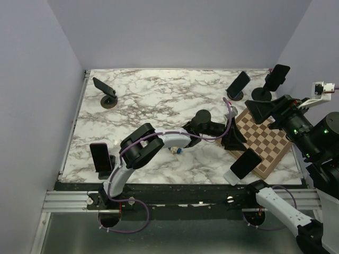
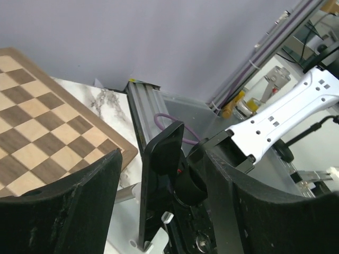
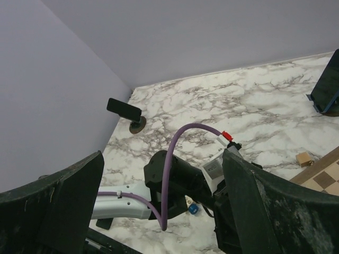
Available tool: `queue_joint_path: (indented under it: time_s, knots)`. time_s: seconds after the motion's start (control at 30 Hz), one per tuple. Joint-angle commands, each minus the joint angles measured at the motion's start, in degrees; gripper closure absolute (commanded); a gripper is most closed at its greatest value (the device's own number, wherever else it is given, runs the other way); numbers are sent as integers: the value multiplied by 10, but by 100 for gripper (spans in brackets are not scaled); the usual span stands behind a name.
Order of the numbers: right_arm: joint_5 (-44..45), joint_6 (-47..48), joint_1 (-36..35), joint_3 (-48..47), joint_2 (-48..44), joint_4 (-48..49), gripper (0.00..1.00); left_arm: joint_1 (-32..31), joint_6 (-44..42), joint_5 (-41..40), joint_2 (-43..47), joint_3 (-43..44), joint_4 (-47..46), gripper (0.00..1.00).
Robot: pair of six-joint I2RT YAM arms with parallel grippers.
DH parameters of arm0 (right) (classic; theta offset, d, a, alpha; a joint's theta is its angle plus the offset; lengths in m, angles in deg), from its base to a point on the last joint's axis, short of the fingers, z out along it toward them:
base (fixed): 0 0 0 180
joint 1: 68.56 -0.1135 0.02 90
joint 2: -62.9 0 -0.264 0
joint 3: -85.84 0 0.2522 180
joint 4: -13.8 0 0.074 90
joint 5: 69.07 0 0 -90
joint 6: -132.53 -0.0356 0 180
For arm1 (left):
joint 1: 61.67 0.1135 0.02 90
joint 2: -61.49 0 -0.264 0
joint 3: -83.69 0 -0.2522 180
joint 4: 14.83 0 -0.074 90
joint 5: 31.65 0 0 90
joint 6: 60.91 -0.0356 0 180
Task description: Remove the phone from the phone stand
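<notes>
One phone [image 2: 159, 182] between left tool [image 2: 163, 159] jaws

"Any way through on the right side?"

"Tight. The left arm [image 1: 159, 143] lies across the middle of the table [image 1: 159, 95], reaching out to the board [image 1: 267, 145]. Its fingers [image 2: 74, 211] stand either side of the near phone [image 2: 161, 174], with a narrow gap on each side."

"And past that?"

"The rail [image 2: 145, 108], with the right arm [image 2: 286, 114] close behind it."

"Elsewhere?"

"The left half of the marble is open, bar the far-left stand [image 1: 109, 101] and the near-left stand [image 1: 104, 170]. The far-right stand [image 1: 235, 96] and the corner stand [image 1: 260, 94] crowd the back edge."
</notes>
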Motion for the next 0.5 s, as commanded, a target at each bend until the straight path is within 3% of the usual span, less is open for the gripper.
queue_joint_path:
  time_s: [0.0,0.47]
  knots:
    - [-23,10,-1,7,1,-14,0,-15,10,41,-34,42,-6,30]
    - [-8,24,-1,-4,-8,-24,0,-24,73,79,-100,106,-30,31]
